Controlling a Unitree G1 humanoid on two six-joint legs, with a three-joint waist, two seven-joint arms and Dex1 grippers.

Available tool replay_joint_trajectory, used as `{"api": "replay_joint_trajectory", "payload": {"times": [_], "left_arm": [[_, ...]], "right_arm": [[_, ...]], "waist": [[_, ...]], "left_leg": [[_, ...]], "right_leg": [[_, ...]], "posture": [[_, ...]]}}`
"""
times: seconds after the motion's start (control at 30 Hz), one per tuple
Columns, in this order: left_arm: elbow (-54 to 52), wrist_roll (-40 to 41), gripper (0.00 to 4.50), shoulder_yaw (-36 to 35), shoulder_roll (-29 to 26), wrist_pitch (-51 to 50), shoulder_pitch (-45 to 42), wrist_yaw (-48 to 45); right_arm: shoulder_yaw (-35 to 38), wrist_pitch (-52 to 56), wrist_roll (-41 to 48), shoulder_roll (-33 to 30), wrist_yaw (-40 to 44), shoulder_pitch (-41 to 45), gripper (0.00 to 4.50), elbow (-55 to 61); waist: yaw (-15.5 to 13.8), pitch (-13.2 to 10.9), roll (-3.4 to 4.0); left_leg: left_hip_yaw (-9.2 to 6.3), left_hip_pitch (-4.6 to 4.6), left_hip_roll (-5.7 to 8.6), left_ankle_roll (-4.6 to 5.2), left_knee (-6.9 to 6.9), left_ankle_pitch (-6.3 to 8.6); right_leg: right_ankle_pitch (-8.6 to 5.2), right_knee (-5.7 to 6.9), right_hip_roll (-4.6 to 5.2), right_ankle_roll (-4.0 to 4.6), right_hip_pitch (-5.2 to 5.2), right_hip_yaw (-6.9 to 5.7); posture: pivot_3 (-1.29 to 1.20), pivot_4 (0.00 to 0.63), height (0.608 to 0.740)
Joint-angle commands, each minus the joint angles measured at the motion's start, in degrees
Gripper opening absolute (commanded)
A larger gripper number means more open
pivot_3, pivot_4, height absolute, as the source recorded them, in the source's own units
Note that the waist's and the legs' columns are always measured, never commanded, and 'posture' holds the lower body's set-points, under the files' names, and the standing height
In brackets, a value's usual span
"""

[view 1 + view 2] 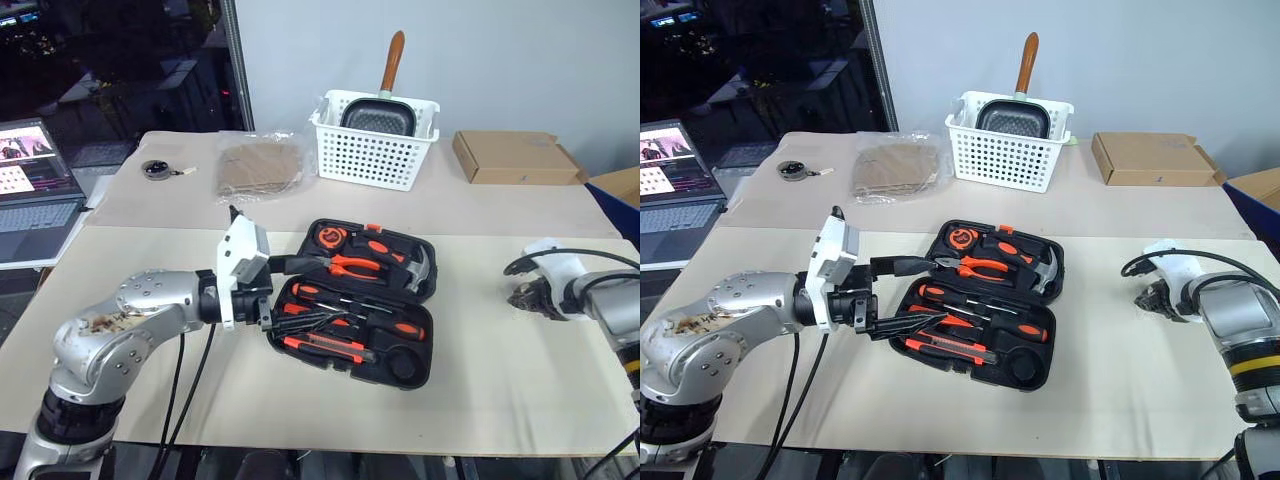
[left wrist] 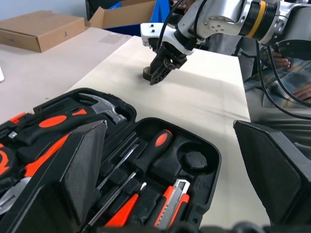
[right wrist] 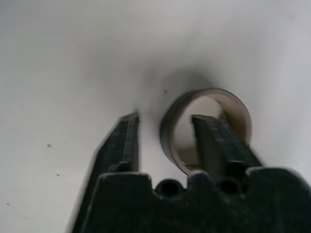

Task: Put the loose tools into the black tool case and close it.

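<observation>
Black moulded-plastic tool case lies open at the middle of the pale table, its recesses already holding the hammer, the orange-handled pliers, the screwdrivers and the orange-and-black utility knife, but the filling is not done yet. The left gripper hovers at the case's near-left edge, fingers spread wide. Well apart on the table, the right gripper has one finger inside a small dark ring, its fingers nearing together around the ring's wall.
</observation>
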State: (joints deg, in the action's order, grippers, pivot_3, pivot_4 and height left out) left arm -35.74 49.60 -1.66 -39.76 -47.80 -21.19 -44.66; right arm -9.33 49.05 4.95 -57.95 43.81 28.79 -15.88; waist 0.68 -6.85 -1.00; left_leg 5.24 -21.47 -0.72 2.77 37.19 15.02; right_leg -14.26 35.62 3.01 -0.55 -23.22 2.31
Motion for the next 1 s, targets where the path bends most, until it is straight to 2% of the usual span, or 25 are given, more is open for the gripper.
{"api": "replay_joint_trajectory", "payload": {"times": [0.03, 0.13, 0.27, 0.37, 0.47, 0.53, 0.77, 0.93, 1.0], "left_arm": [[-2.65, 0.59, 4.50, -1.84, -0.14, 1.51, 1.50, 0.89], [-3.18, 1.42, 4.50, -2.54, 0.02, 1.22, 2.77, 1.87], [-3.22, 0.33, 4.50, -3.34, -0.51, 2.26, 4.60, 1.80], [-2.15, -1.60, 4.50, -4.63, -0.45, 4.86, 6.98, 1.58], [-1.49, -1.59, 4.50, -6.03, -2.77, 5.40, 9.01, -0.65], [-0.80, -2.20, 4.50, -6.55, -3.98, 6.29, 9.91, -1.88], [0.39, -3.90, 4.50, -5.95, -5.52, 8.00, 10.02, -4.19], [-0.63, 0.88, 4.50, -8.78, -8.58, 6.27, 12.59, -9.70], [-0.64, 1.37, 4.50, -9.61, -10.34, 6.41, 13.84, -11.53]], "right_arm": [[1.38, -2.65, -1.10, -1.31, 1.47, 0.08, 0.06, 0.59], [6.23, -3.73, 3.10, -2.30, 5.15, -3.15, 0.01, 7.75], [13.03, -3.06, 10.99, -4.17, 12.11, -8.60, 0.01, 24.32], [16.27, 4.09, 20.52, -4.65, 15.27, -12.71, 0.01, 42.94], [13.92, 7.74, 25.17, -5.45, 14.84, -16.49, 0.01, 57.16], [10.36, 7.83, 24.51, -6.63, 13.59, -19.29, 0.01, 63.41], [0.57, 5.45, 18.84, -7.60, 9.22, -21.92, 0.01, 67.16], [-8.34, 3.50, 12.22, -4.45, 6.41, -17.11, 0.01, 61.31], [-9.40, 3.12, 11.67, -3.86, 6.93, -15.97, 0.01, 60.21]], "waist": [[0.00, 0.00, 0.00], [-0.04, -0.01, 0.02], [0.01, -0.08, 0.14], [0.26, -0.11, 0.17], [0.02, -0.21, 0.00], [-0.10, -0.22, -0.02], [-0.59, -0.31, -0.19], [0.31, -0.50, -0.64], [0.64, -0.49, -0.79]], "left_leg": [[0.00, 0.02, 0.00, 0.00, 0.00, 0.00], [-0.02, 0.04, 0.00, -0.03, 0.00, -0.02], [-0.04, 0.05, -0.01, -0.04, 0.00, -0.02], [-0.02, 0.12, -0.03, -0.04, -0.02, -0.02], [-0.19, 0.21, -0.12, -0.11, -0.06, -0.05], [-0.24, 0.22, -0.14, -0.13, -0.05, -0.06], [0.02, 0.20, 0.00, -0.12, 0.13, -0.07], [-0.05, 0.25, -0.12, -0.18, 0.12, -0.11], [-0.05, 0.36, -0.18, -0.21, 0.10, -0.12]], "right_leg": [[0.00, 0.03, 0.00, 0.00, 0.00, 0.00], [0.00, 0.10, -0.01, 0.01, -0.01, 0.00], [0.00, 0.18, 0.00, 0.01, -0.02, -0.01], [0.00, 0.24, 0.00, 0.01, 0.01, -0.01], [0.01, 0.24, 0.06, 0.05, 0.08, -0.06], [-0.02, 0.28, 0.14, 0.10, 0.08, -0.11], [0.00, 0.21, 0.36, 0.04, 0.08, -0.35], [-0.03, 0.31, 0.29, 0.17, 0.04, -0.42], [-0.04, 0.34, 0.27, 0.26, 0.09, -0.43]], "posture": [[0.00, 0.150, 0.740], [0.00, 0.150, 0.740], [0.00, 0.150, 0.740], [0.00, 0.150, 0.740], [0.00, 0.150, 0.740], [0.00, 0.150, 0.740], [0.00, 0.150, 0.740], [0.00, 0.150, 0.740], [0.00, 0.150, 0.740]]}}
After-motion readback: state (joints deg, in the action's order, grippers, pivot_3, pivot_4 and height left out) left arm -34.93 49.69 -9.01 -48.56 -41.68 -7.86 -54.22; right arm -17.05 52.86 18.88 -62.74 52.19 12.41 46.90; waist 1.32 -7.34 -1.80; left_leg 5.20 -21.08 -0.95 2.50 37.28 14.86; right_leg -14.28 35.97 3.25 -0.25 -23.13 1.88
